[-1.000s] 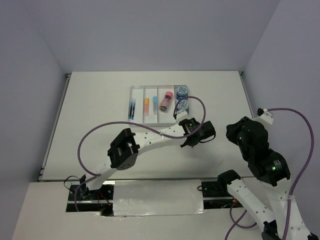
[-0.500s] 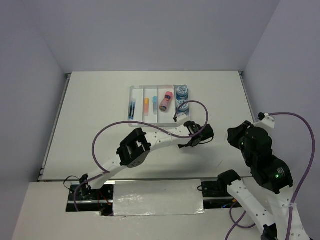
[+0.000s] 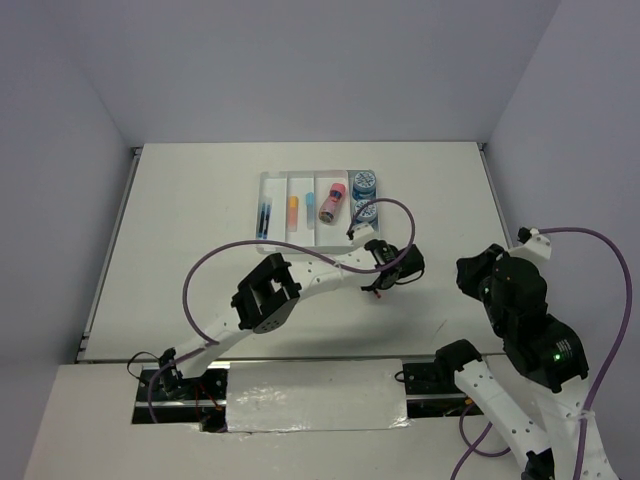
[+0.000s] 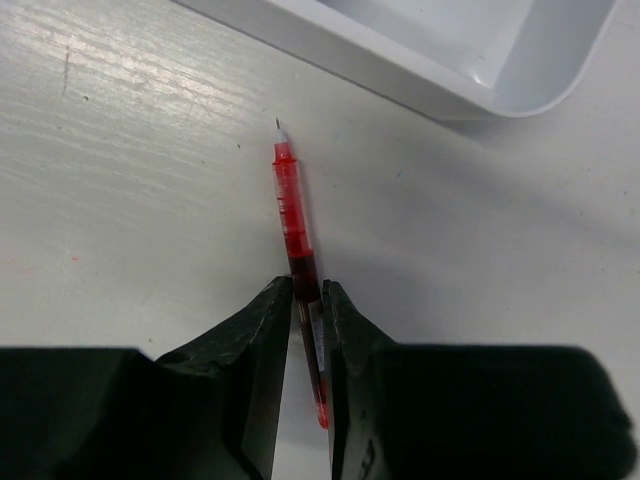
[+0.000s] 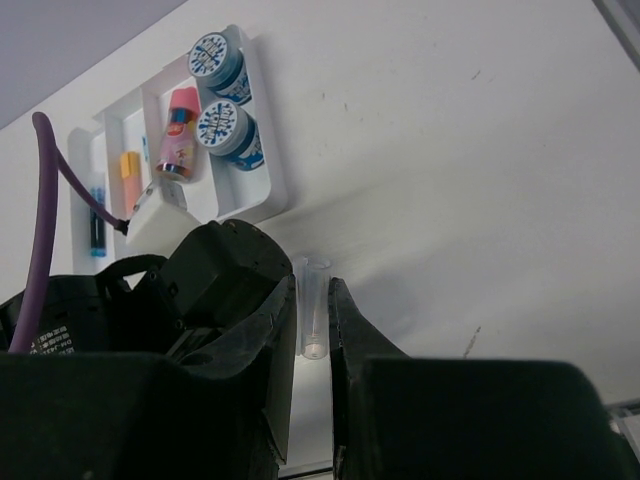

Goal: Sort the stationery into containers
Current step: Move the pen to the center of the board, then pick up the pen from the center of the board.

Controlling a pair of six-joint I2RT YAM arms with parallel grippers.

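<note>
A red pen lies on the white table just in front of the clear tray's corner, tip pointing away. My left gripper is shut on its rear half, one black finger on each side. From above, the left gripper sits low, right of the tray's near end. My right gripper hangs above the table at the right, shut on a clear pen cap. The tray holds two blue pens, an orange highlighter, a light-blue highlighter, a pink cylinder and two blue jars.
The left arm's purple cable loops over the tray's right end. The right arm stands at the right side of the table. Grey walls close in the table on three sides.
The left jaws have closed from wide open onto the red pen, and that gripper has eased slightly left. The right arm has drawn back a little with its cap.
</note>
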